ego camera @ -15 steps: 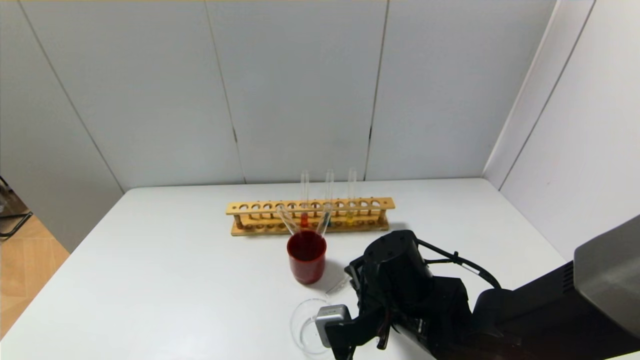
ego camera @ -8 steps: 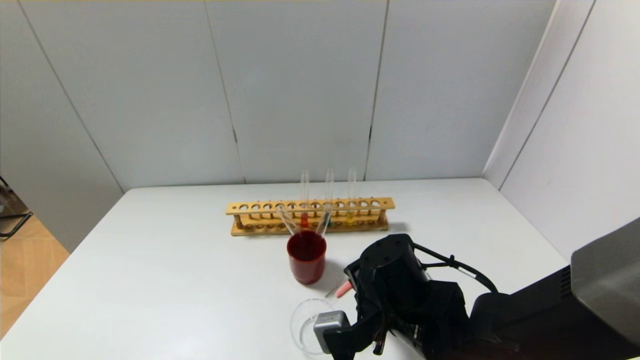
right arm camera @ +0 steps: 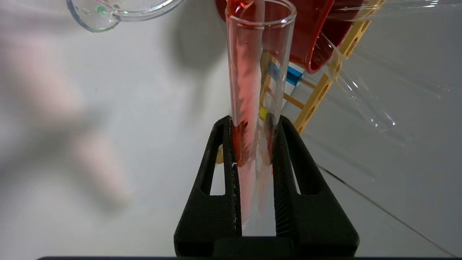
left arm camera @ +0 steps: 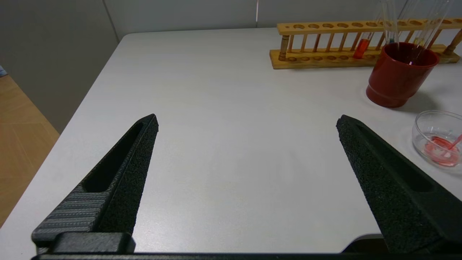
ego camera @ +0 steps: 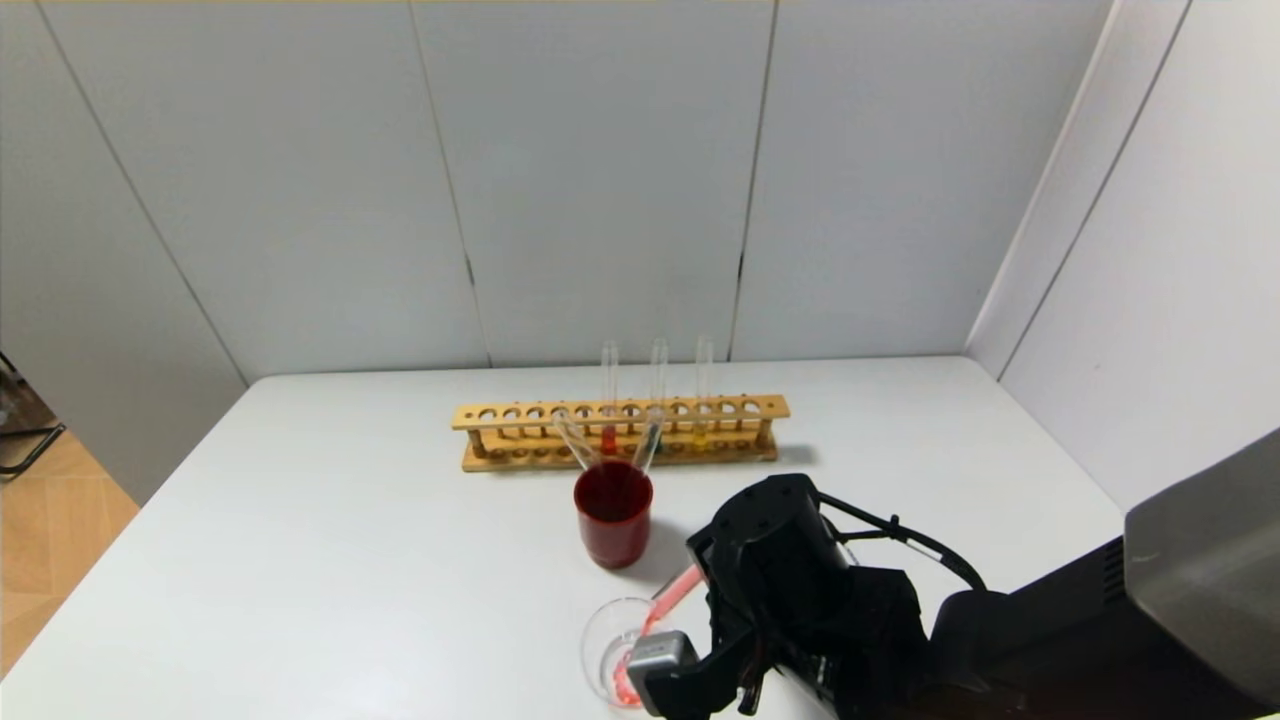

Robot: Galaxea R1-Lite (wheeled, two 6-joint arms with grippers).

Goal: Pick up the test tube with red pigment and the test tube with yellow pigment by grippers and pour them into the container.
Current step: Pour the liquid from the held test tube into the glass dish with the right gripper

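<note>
My right gripper (right arm camera: 252, 122) is shut on the test tube with red pigment (right arm camera: 252, 72), which is tilted mouth-down over the container (ego camera: 612, 650). Red liquid runs along the tube (ego camera: 678, 588) and pools in the clear glass container, which also shows in the left wrist view (left arm camera: 438, 142). In the head view my right arm (ego camera: 790, 570) hides the fingers. The test tube with yellow pigment (ego camera: 702, 432) stands in the wooden rack (ego camera: 620, 432). My left gripper (left arm camera: 248, 119) is open and empty, high over the table's left part, out of the head view.
A dark red cup (ego camera: 613, 520) with two empty tubes leaning in it stands between the rack and the container. The rack also holds another red tube (ego camera: 608, 440) and a teal one. Walls close the back and right.
My right gripper has tipped the tube further. The red liquid has run down the tube and into the container, which was clear before.
</note>
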